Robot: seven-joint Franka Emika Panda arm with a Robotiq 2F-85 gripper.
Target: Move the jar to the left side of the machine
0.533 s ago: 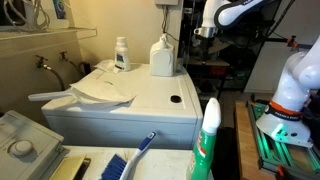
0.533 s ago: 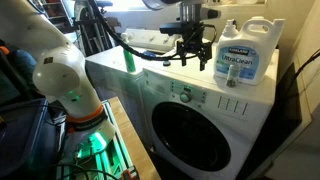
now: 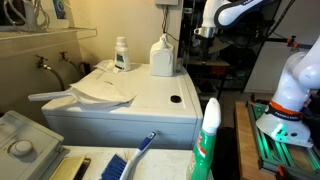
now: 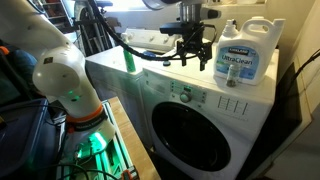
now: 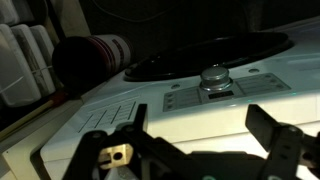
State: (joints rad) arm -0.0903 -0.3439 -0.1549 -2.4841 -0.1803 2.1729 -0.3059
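The jar is a small clear jar, standing in front of a large white detergent jug with a blue label on the machine's flat top (image 3: 162,57) (image 4: 238,55). The machine is a white front-loader, seen in both exterior views (image 3: 150,95) (image 4: 160,82), with a small dark object on its top (image 3: 176,99). My gripper (image 4: 192,60) hangs open and empty above the machine's top, beside the jug and apart from it. In the wrist view my open fingers (image 5: 200,135) frame the machine's white panel (image 5: 190,110) and its dial (image 5: 212,78); the jug does not show there.
A white cloth (image 3: 100,88) lies on the machine's top, with a small white bottle (image 3: 121,53) behind it. A green spray bottle (image 3: 208,140) stands in front. A small grey device with a dial (image 3: 20,145) and a blue brush (image 3: 135,155) lie nearby. The arm's base (image 4: 65,85) stands beside the machine.
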